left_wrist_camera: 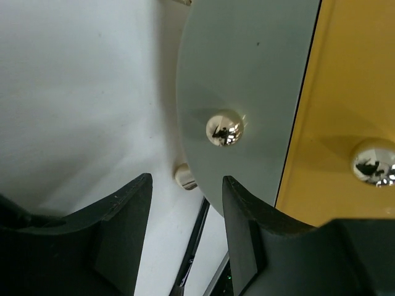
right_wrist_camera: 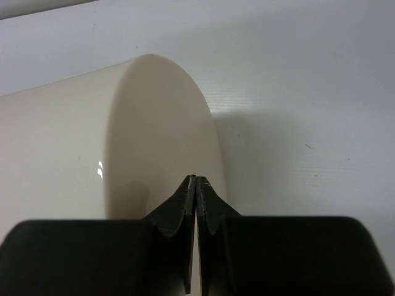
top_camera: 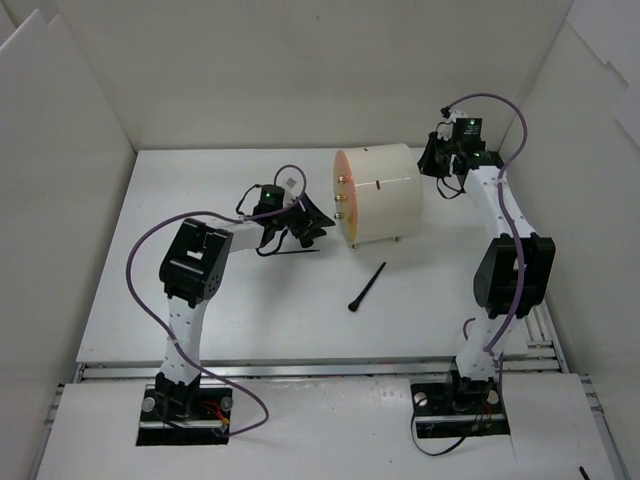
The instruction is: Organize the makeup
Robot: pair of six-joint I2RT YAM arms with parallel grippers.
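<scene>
One thin black brush lies on the white table in front of the big cream cylinder, which lies on its side. A second thin black brush lies under my left gripper; the first one shows in the left wrist view between the fingers. The left gripper is open and empty, close to the cylinder's drawer face, just below a gold knob. My right gripper is shut and empty at the cylinder's far end. The other makeup is out of view.
The cylinder's face holds an orange drawer with a second gold knob and stands on small cream feet. White walls enclose the table on three sides.
</scene>
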